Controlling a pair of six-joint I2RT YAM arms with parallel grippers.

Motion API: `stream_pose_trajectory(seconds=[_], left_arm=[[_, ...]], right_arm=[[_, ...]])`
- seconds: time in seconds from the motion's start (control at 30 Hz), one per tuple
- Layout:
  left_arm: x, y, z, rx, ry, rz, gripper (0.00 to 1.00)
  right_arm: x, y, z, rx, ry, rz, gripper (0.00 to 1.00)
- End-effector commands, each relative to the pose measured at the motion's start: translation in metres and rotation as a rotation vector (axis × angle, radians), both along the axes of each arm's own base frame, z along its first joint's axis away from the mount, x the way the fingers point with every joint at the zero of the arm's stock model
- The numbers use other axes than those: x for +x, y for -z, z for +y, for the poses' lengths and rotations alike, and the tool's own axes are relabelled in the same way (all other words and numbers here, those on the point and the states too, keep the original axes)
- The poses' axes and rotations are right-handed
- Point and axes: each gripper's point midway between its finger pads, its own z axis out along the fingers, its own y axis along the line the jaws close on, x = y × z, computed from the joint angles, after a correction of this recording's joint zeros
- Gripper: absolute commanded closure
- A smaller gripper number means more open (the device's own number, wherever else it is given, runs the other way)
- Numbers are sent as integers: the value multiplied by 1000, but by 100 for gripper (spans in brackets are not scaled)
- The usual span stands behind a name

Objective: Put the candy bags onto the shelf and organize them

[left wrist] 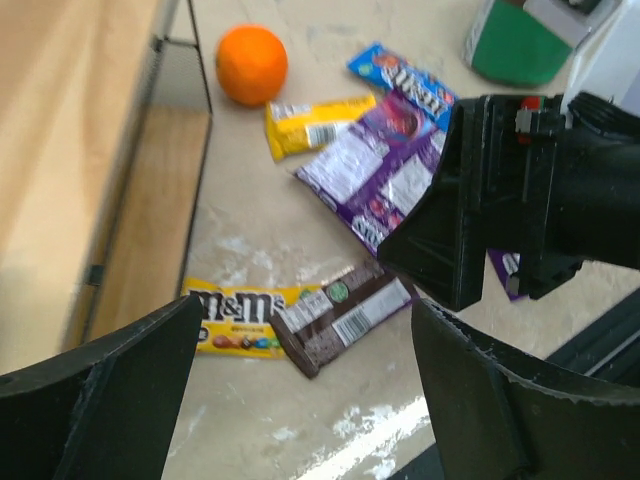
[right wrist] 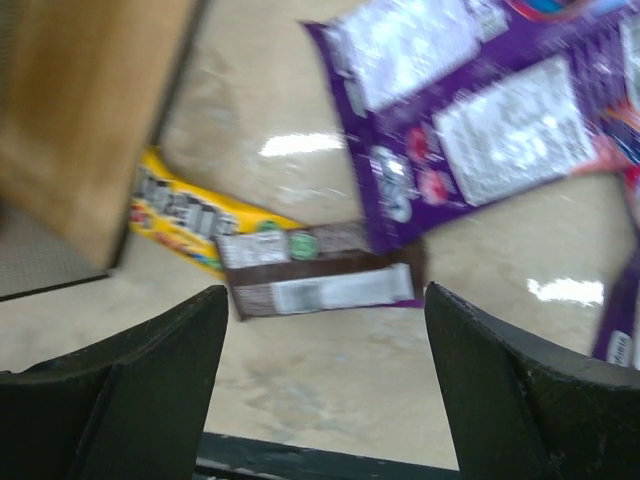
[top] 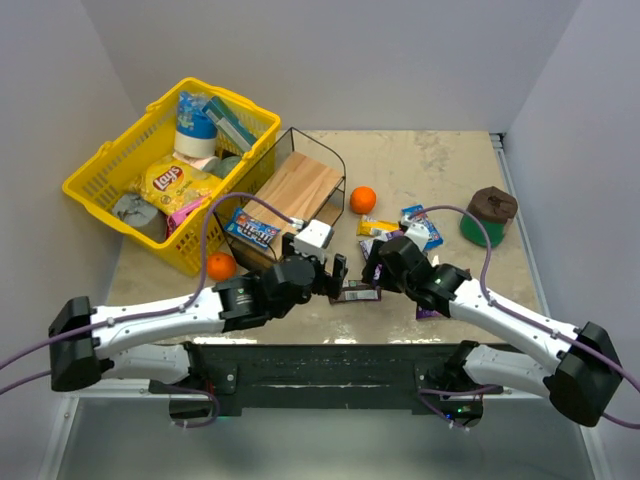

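The shelf (top: 300, 190) stands at centre-left with a blue M&M's packet (top: 252, 229) on its upper board. A brown candy packet (top: 357, 293) lies on the table between my two grippers. It also shows in the left wrist view (left wrist: 345, 315), overlapping a yellow M&M's packet (left wrist: 235, 318). Beyond lie a purple packet (left wrist: 370, 170), a yellow packet (left wrist: 315, 122) and a blue packet (left wrist: 405, 85). My left gripper (top: 338, 275) is open and empty just left of the brown packet. My right gripper (top: 373, 265) is open and empty just right of it, above the brown packet (right wrist: 320, 275).
A yellow basket (top: 100, 180) with a Lay's bag and other items stands at the back left. One orange (top: 362, 199) lies beside the shelf, another (top: 220, 266) by the basket. A green and brown object (top: 489, 215) sits at the right. Another purple packet (top: 430, 312) lies under the right arm.
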Motion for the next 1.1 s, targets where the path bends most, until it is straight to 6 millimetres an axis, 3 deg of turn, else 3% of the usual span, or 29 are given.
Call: stream_pose_trajectory(seconds=[0.0,0.07,0.13,0.3,0.63,0.83,1.07], left_arm=[[-7,40,-33,-33,64,185,12],[-6,63,-40,20,62,224,14],[-3,72,-42,37,42,236,16],[5,106,-48,66,14,289,20],[8,149,-61,73,19,354,50],[23,168,-46,110,-87,312,54],[18,200,-31,202,-103,342,60]], right_arm=[[-9,33,-19,-27,32,56,20],[-10,40,-18,-20,26,68,25],[-11,49,-21,-29,25,85,30],[-6,60,-27,-16,35,99,32],[-2,70,-23,35,7,116,34],[3,77,-21,39,-5,97,35],[8,79,-13,42,-37,94,38]])
